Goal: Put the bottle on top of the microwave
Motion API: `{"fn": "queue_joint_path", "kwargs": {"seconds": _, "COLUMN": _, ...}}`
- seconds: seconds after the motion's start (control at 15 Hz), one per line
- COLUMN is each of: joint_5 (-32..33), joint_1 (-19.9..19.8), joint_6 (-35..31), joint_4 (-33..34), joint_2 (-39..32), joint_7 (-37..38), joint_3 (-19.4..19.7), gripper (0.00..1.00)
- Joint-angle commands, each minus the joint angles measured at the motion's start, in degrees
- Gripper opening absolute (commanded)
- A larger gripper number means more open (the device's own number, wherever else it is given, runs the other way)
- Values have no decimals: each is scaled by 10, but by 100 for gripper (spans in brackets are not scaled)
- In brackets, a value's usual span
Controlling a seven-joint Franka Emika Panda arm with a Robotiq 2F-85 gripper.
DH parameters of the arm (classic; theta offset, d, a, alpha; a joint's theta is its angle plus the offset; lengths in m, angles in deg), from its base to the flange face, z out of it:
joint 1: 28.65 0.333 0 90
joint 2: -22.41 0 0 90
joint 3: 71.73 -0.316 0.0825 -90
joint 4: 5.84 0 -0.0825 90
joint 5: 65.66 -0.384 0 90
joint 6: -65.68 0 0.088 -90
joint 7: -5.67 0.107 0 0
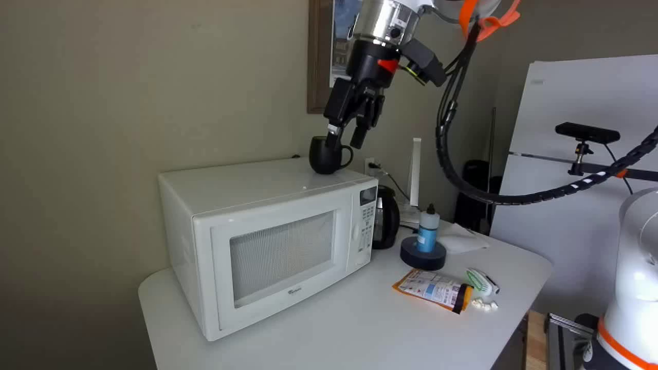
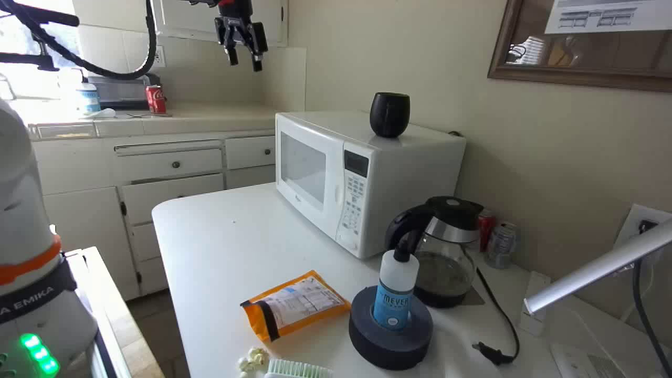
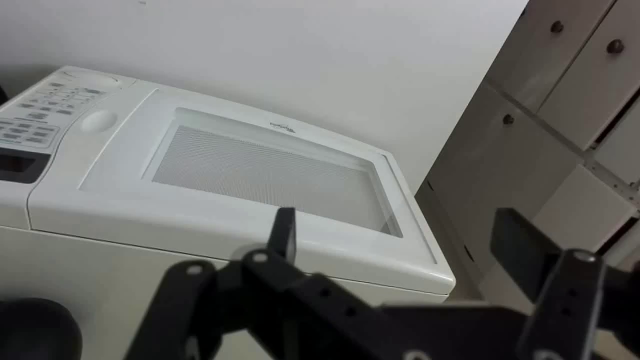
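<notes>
The bottle [image 1: 427, 232], light blue with a whitish top and dark cap, stands upright in a dark roll of tape on the table. It also shows in an exterior view [image 2: 395, 296]; it is out of the wrist view. The white microwave [image 1: 247, 180] stands against the wall with its door shut, and shows in the other views [image 2: 420, 173] [image 3: 175, 215]. My gripper [image 1: 345, 143] is open and empty, above the microwave and well away from the bottle. It also shows high up in an exterior view [image 2: 245, 64] and in the wrist view [image 3: 395, 216].
A black mug [image 1: 323, 158] stands on the microwave's right end, also in the wrist view [image 3: 40, 330]. A glass coffee pot [image 2: 446, 262] stands beside the microwave, close to the bottle. An orange packet [image 2: 299, 304] and a brush [image 1: 479, 282] lie near the roll of tape.
</notes>
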Motion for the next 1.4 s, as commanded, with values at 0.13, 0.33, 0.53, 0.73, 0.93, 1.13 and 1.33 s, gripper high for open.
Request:
{"fn": "queue_joint_path", "kwargs": {"seconds": 0.13, "joint_5": 0, "joint_1": 0, "joint_6": 1, "joint_4": 1, "joint_2": 0, "joint_7": 0, "joint_3": 0, "gripper": 100}}
{"fn": "queue_joint_path", "kwargs": {"seconds": 0.33, "joint_5": 0, "joint_1": 0, "joint_6": 1, "joint_4": 1, "joint_2": 0, "joint_7": 0, "joint_3": 0, "gripper": 100}}
{"fn": "queue_joint_path", "kwargs": {"seconds": 0.53, "joint_5": 11, "joint_1": -17, "joint_6": -7, "joint_4": -15, "joint_2": 18, "joint_7": 0, "joint_3": 15, "gripper": 100}}
{"fn": "queue_joint_path", "kwargs": {"seconds": 0.73, "joint_5": 12, "joint_1": -50, "joint_6": 3, "joint_4": -44, "joint_2": 41, "joint_7": 3, "joint_3": 54, "gripper": 100}}
{"fn": "queue_joint_path", "kwargs": {"seconds": 0.93, "joint_5": 16, "joint_1": -93, "joint_6": 3, "joint_4": -76, "joint_2": 53, "joint_7": 16, "joint_3": 88, "gripper": 100}}
{"fn": "queue_joint_path", "kwargs": {"seconds": 1.13, "joint_5": 14, "joint_1": -137, "joint_6": 8, "joint_4": -107, "joint_2": 56, "joint_7": 23, "joint_3": 123, "gripper": 100}}
{"fn": "queue_joint_path", "kwargs": {"seconds": 1.33, "joint_5": 34, "joint_1": -188, "joint_6": 12, "joint_4": -149, "joint_2": 66, "joint_7": 19, "joint_3": 156, "gripper": 100}}
